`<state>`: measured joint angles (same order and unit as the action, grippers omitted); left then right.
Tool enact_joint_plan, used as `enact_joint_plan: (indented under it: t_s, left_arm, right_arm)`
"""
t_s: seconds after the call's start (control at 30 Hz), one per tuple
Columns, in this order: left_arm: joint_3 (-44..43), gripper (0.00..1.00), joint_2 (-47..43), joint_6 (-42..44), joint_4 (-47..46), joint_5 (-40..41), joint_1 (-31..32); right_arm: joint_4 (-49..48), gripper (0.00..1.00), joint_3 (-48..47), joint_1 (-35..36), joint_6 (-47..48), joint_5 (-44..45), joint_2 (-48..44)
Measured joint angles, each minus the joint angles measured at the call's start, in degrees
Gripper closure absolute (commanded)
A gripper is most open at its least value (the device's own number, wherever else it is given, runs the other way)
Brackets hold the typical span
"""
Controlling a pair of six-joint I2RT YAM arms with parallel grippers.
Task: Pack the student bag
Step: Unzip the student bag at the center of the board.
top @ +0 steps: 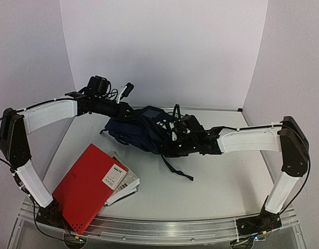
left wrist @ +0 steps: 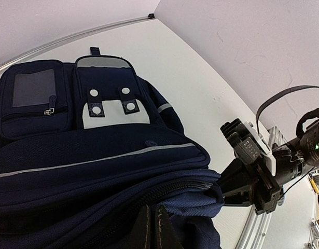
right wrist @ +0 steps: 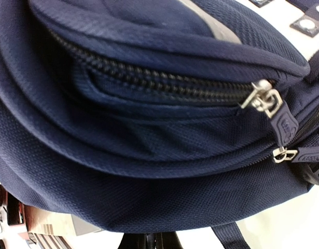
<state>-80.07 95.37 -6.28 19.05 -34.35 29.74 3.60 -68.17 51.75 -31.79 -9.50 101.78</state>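
Observation:
The student bag point(top: 141, 130) lies in the middle of the table, dark navy with thin pale stripes. In the left wrist view the student bag point(left wrist: 86, 155) fills the left and lower part of the frame, front pockets and white snaps facing up. My left gripper point(left wrist: 151, 222) is shut on a fold of its fabric beside the main zipper point(left wrist: 164, 194). My right gripper point(right wrist: 155, 243) is shut at the bag's lower edge and pinches fabric. From the left wrist camera, the right gripper point(left wrist: 237, 184) meets a fabric corner. Two metal zipper pulls point(right wrist: 263, 98) sit at the right of the right wrist view.
A red folder point(top: 86, 188) lies at the front left of the table with a white booklet point(top: 122, 182) partly under it. A loose black strap point(top: 175, 168) trails from the bag toward the front. White walls enclose the back and sides.

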Motion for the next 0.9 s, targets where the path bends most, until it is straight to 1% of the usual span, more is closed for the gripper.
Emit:
enact_joint_plan:
  t_s: [0.13, 0.3, 0.47, 0.7, 0.83, 0.87, 0.9]
  left_arm:
    - [0.3, 1.0, 0.1, -0.2, 0.0, 0.0, 0.0]
    - [0.3, 1.0, 0.2, -0.2, -0.1, 0.2, 0.5]
    - [0.3, 1.0, 1.5, -0.3, -1.0, 0.7, 2.8]
    - [0.3, 1.0, 2.7, -1.5, -5.0, 5.7, 6.7]
    - [0.3, 1.0, 4.9, -2.5, -8.6, 9.2, 9.7]
    - [0.3, 0.99, 5.5, -2.5, -9.2, 10.1, 10.5]
    - [0.3, 0.95, 6.1, -2.6, -9.6, 11.0, 11.2]
  right_arm:
    - [-0.6, 1.0, 0.7, 0.1, -0.2, 0.9, -0.1]
    - [-0.1, 1.0, 0.8, 0.1, -0.8, 0.0, -1.6]
    - [0.8, 1.0, 0.0, 0.1, -1.9, -2.2, -4.8]
    - [4.0, 1.0, -1.6, -0.1, -4.5, -2.9, -5.7]
    - [5.5, 1.0, -1.6, -0.1, -5.3, -2.1, -5.7]
    - [6.4, 1.0, -1.6, -0.2, -5.4, -1.5, -5.7]
    - [7.3, 1.0, -1.5, -0.3, -5.5, -0.8, -5.7]
